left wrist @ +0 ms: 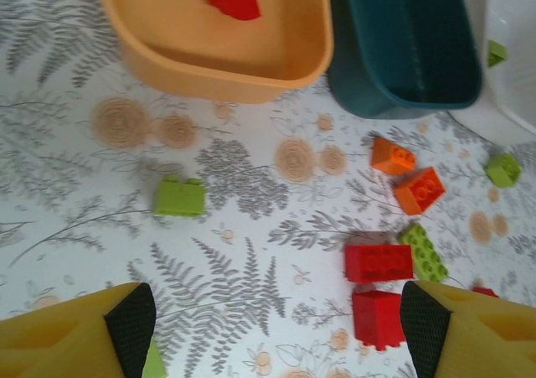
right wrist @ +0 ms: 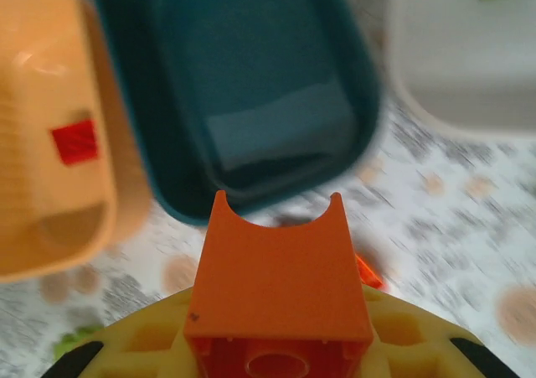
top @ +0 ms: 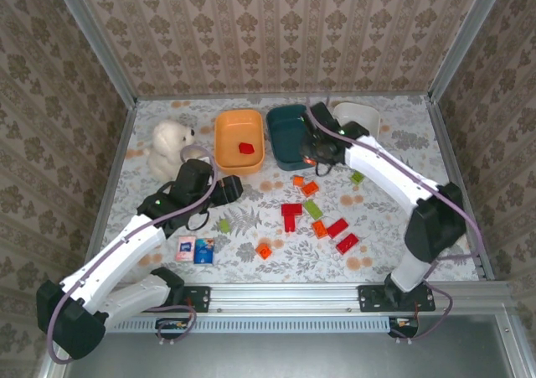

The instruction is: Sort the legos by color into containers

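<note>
Lego (right wrist: 276, 286), orange, in right hand (right wrist: 280, 359)

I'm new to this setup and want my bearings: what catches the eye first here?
An orange brick clamped in the right gripper, just short of the dark teal bowl. Next, one red brick lying in the orange bowl, with a white stuffed bear beside it.

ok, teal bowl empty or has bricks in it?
Empty: in the right wrist view the teal bowl has a bare floor. The right hand holds an orange brick outside it.
</note>
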Available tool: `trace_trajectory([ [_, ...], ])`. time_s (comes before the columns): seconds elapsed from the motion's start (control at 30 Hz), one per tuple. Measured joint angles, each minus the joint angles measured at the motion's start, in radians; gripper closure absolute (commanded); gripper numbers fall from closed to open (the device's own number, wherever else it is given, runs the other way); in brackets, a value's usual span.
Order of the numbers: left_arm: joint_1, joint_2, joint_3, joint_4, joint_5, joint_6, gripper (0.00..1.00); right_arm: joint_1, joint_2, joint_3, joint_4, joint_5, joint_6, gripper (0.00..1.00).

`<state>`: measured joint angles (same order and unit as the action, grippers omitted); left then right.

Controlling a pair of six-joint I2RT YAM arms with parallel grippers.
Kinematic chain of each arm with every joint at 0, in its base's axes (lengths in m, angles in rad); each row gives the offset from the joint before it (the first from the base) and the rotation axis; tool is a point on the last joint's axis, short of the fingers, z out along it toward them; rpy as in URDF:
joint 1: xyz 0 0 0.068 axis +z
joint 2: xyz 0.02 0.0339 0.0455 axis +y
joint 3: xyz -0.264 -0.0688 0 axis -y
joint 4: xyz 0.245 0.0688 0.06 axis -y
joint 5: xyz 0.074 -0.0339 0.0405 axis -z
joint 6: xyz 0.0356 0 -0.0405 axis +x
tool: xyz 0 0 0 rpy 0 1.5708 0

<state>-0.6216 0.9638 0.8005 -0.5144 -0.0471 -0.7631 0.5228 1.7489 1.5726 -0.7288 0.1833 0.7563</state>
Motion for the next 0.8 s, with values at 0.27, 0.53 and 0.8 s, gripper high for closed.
trace_trajectory([
  [0.27,0.021,-0.076,0.007,-0.102,-0.055,-0.036,0.20,-0.076,0.516,0.457,-0.059,-0.068,-0.124,0.81],
  [0.53,0.021,-0.208,0.007,-0.217,-0.094,-0.085,0.23,-0.131,0.750,0.703,-0.180,-0.137,-0.150,0.57],
  [0.8,0.021,-0.274,-0.005,-0.293,-0.115,-0.125,0.24,-0.138,0.752,0.742,-0.227,-0.169,-0.177,0.35],
])
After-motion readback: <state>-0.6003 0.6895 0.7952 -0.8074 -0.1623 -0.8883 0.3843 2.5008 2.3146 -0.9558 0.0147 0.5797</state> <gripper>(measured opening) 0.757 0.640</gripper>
